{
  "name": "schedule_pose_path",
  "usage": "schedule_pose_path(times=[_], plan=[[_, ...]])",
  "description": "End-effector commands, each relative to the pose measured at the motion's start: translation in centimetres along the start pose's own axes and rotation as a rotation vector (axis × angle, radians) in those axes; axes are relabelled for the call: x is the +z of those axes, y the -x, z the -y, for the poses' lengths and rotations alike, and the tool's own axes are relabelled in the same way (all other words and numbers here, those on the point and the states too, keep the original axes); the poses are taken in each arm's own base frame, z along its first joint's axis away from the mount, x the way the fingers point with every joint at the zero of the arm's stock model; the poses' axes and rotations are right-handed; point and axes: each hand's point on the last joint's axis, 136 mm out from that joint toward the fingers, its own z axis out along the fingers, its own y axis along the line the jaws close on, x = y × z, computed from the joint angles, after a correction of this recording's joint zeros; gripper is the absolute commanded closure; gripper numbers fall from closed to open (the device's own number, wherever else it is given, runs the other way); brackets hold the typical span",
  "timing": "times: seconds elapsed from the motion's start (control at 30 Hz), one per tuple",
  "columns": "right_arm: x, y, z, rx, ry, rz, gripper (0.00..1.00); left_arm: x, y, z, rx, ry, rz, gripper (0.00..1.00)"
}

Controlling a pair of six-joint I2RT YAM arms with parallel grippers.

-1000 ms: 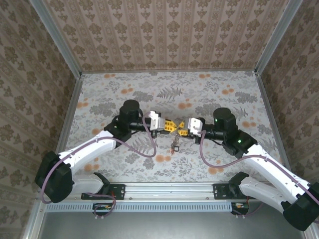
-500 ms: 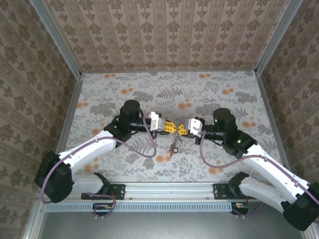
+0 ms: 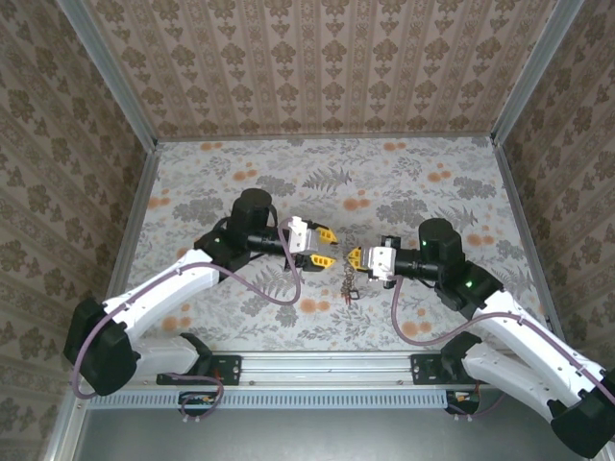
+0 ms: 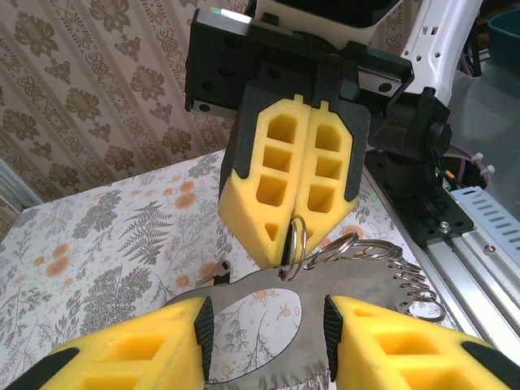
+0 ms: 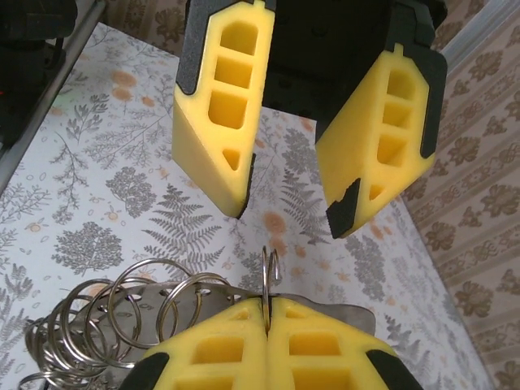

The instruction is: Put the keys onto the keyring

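My right gripper [image 3: 356,259] [image 5: 266,315] is shut on the keyring [image 5: 271,273], a small steel split ring standing up between its yellow pads. The keyring [image 4: 297,236] passes through a hole in a flat grey metal plate [image 4: 353,279] with an oval cut-out, which hangs from it above the table. Several more split rings [image 5: 134,302] sit along the plate's edge. Facing it, my left gripper [image 3: 327,248] [image 4: 264,325] is open, its fingers [image 5: 218,114] apart on either side of the plate and gripping nothing. I see no keys that I can make out.
A small metal piece with a dark end [image 4: 207,275] shows above the floral table at the plate's far edge; whether it is a key I cannot tell. The silver rail [image 4: 479,244] runs along the near edge. Patterned walls [image 3: 327,67] close in three sides.
The left gripper has opened. The right gripper has closed on the ring and shifted slightly right and nearer, with the plate and rings hanging from it.
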Motion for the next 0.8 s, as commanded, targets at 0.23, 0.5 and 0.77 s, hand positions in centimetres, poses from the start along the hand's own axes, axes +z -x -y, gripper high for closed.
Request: schedule_pose_path(times=[0.23,0.5,0.77], plan=[[0.3,1.4,1.2,-0.012,-0.046,0.076,1.00,0.7,1.6,-0.3,0.048,-0.025,0.057,0.69],[0.8,1.8,1.9,0.034,-0.060,0.113,1.00,0.8,1.4,-0.5,0.056,-0.014,0.056,0.74],[1.0,2.2,2.0,0.051,-0.059,0.133,1.00,1.0,1.2,-0.5,0.054,-0.016,0.049,0.97]])
